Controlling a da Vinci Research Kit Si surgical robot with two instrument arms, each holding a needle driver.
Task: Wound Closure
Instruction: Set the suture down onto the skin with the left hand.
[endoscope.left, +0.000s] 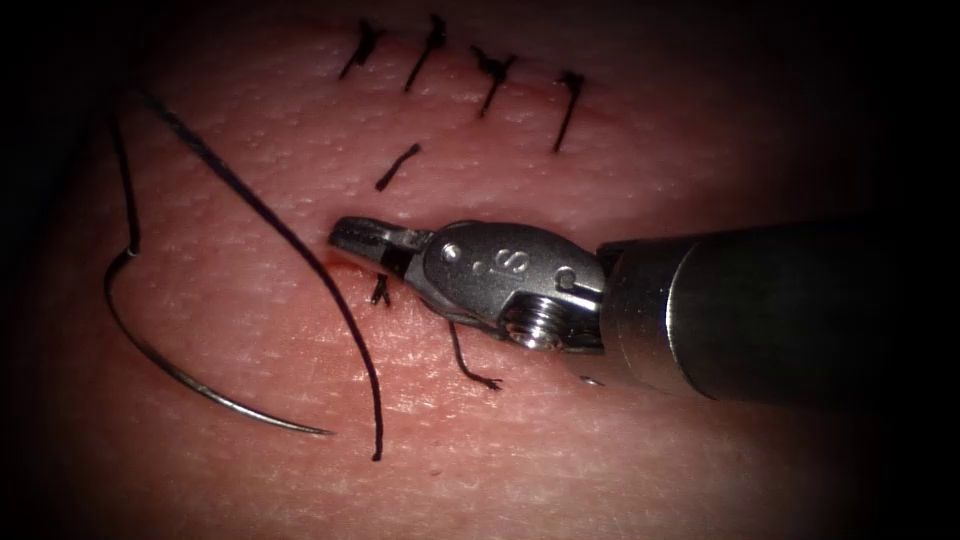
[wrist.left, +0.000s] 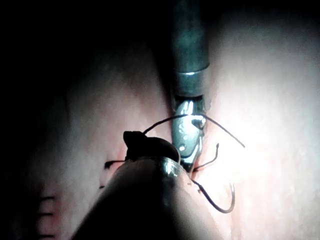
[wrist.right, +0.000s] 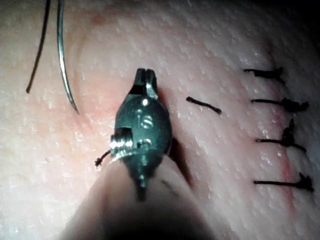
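The needle (endoscope.left: 160, 365) is hanging by its thread from my left gripper, well left of my right tool (endoscope.left: 345, 237), its thread (endoscope.left: 290, 240) trailing beside it. My right jaws are resting closed, holding nothing, just above a short stitch (endoscope.left: 380, 291) by red fluid (endoscope.left: 340, 266).

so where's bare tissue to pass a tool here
Bare: below the right tool, right of the hanging thread; also between thread and needle hanging from it. Crowded: the stitches above and the short cut ends by the shut jaws.
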